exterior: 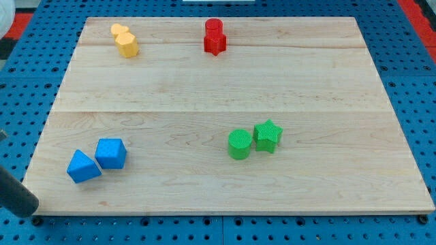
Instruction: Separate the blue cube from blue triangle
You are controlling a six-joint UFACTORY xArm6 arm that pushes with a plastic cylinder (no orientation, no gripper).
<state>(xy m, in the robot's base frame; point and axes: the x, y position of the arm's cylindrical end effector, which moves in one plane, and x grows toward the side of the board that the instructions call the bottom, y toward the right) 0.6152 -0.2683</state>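
The blue cube (111,153) and the blue triangle (83,167) sit side by side, touching, near the bottom left of the wooden board (218,88). The cube is to the right of the triangle and slightly higher in the view. My dark rod comes in from the view's left edge, and my tip (30,209) is at the board's bottom left corner. It lies to the left of and below the triangle, well apart from both blue blocks.
Two yellow blocks (125,40) touch at the top left. A red cylinder (214,28) and a red star (214,44) touch at the top centre. A green cylinder (239,144) and a green star (268,135) touch right of centre. Blue pegboard surrounds the board.
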